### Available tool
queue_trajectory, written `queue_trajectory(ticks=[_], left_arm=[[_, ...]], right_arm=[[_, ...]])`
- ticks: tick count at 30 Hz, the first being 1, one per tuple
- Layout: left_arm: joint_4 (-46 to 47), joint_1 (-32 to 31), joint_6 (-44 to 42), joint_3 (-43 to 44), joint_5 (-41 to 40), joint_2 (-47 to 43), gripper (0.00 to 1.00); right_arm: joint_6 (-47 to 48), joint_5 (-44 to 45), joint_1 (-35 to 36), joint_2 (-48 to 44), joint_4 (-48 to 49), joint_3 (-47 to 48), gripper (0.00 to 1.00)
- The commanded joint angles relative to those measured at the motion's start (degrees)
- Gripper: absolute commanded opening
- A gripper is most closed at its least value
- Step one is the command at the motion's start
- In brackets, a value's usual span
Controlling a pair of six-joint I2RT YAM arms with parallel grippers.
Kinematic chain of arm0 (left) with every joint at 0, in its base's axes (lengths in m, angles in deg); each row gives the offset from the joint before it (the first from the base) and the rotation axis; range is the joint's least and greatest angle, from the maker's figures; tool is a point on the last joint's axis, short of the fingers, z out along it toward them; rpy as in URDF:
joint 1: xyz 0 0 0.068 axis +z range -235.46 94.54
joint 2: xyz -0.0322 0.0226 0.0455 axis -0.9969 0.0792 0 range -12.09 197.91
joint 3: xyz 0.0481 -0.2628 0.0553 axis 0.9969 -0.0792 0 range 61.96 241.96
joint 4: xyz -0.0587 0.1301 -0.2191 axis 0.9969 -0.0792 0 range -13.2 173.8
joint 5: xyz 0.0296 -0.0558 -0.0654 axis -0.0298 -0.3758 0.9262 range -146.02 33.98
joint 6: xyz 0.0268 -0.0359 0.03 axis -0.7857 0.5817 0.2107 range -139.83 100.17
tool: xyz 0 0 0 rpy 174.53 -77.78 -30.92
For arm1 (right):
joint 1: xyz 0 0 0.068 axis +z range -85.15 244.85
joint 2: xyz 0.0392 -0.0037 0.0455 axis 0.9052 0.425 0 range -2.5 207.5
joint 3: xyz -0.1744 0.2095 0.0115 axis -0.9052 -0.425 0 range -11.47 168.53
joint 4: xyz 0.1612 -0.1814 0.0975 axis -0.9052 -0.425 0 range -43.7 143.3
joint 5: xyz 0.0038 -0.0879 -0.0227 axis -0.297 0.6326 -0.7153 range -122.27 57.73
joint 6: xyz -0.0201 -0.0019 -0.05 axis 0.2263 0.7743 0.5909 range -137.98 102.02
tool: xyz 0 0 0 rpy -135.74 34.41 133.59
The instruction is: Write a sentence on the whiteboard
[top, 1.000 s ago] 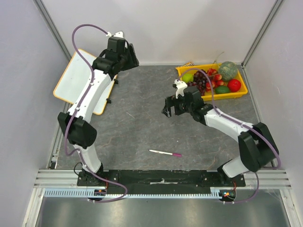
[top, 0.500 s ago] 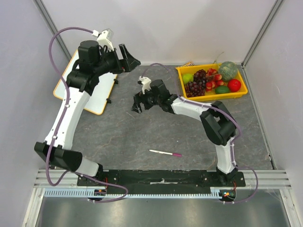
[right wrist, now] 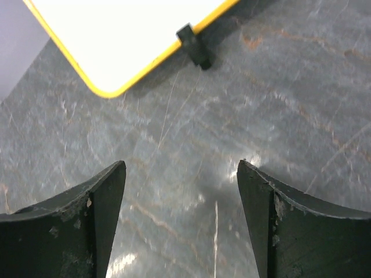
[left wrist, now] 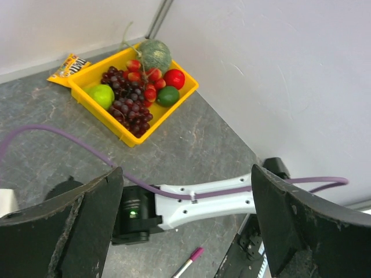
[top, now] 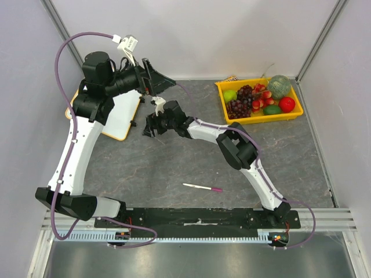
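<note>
Lying at the far left of the table [top: 174, 168] in the top view, the whiteboard [top: 120, 116] was white with a thin orange-yellow rim, and the left arm [top: 78, 145] hid much of it. The left gripper [top: 155, 80] hung high past the board's far right corner. The right gripper [top: 152, 126] hovered low just beside its right edge. A marker [top: 202, 187] lay well apart, nearer the bases.

In the left wrist view, the left gripper's fingers [left wrist: 87, 223] stood spread wide, grasping nothing, above the right arm [left wrist: 203, 200] and a yellow fruit tray [left wrist: 174, 110].

In the right wrist view, the right gripper's fingers [right wrist: 87, 214] were parted and empty over grey table. Just ahead lay the board's rounded corner, its face plain white, with one black clip [right wrist: 193, 45] on the rim.
</note>
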Motion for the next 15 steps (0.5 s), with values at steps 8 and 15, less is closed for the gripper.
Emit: queue_trajectory(ticks=[8, 15], left_arm=[[5.6, 0.7, 2.5, -3.3, 8.9, -1.9, 0.96], [8.6, 0.9, 5.1, -5.8, 11.5, -2.6, 0.95]], right_arm=[[-8.7, 2.6, 0.4, 12.3, -0.6, 17.5, 0.81], [-14.9, 1.5, 0.5, 18.1, 0.1, 24.2, 0.74]])
